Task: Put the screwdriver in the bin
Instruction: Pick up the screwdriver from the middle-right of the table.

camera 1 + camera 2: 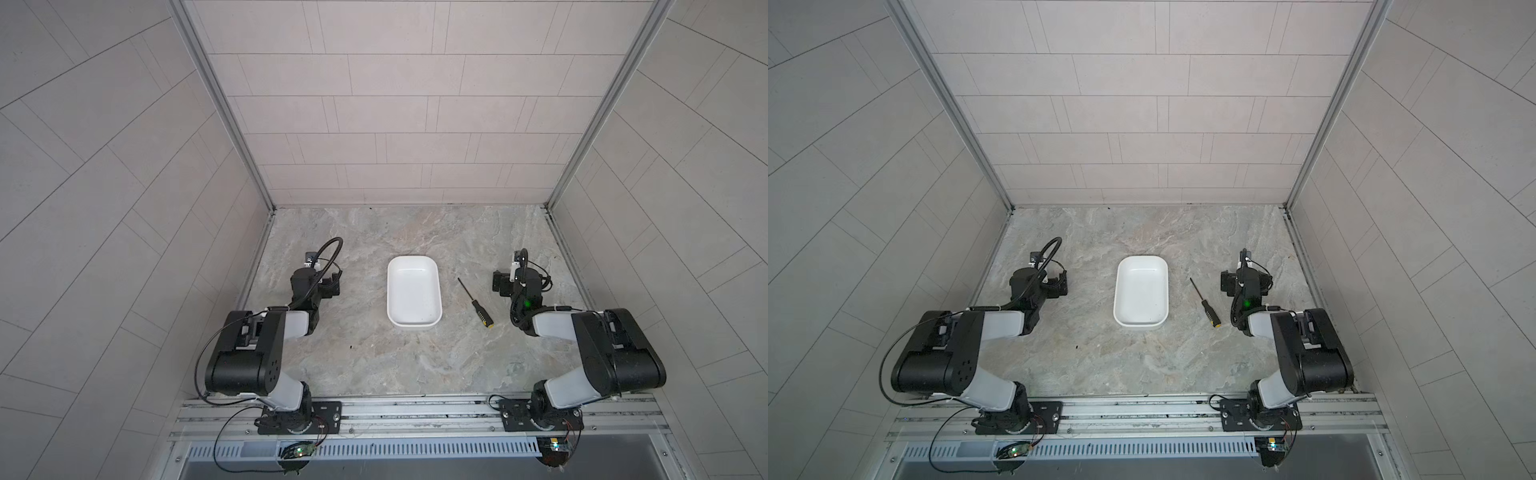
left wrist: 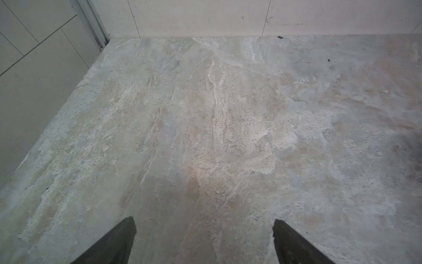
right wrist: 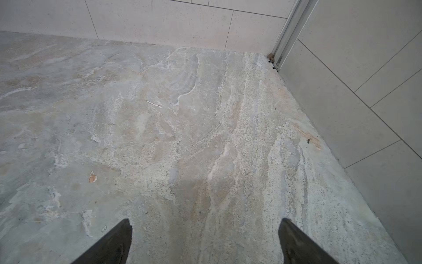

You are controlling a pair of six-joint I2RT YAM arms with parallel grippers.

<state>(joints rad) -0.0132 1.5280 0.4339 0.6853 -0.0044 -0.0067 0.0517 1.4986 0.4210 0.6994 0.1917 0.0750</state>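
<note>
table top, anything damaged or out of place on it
Minor wear only. In the right wrist view the table has a small orange-brown chip and a scraped patch along the side wall. The left wrist view shows dark specks by the back wall. Nothing spilled.

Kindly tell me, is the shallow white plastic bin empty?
Empty: the white bin shows a bare floor; the slim black-handled screwdriver lies beside it.
</note>
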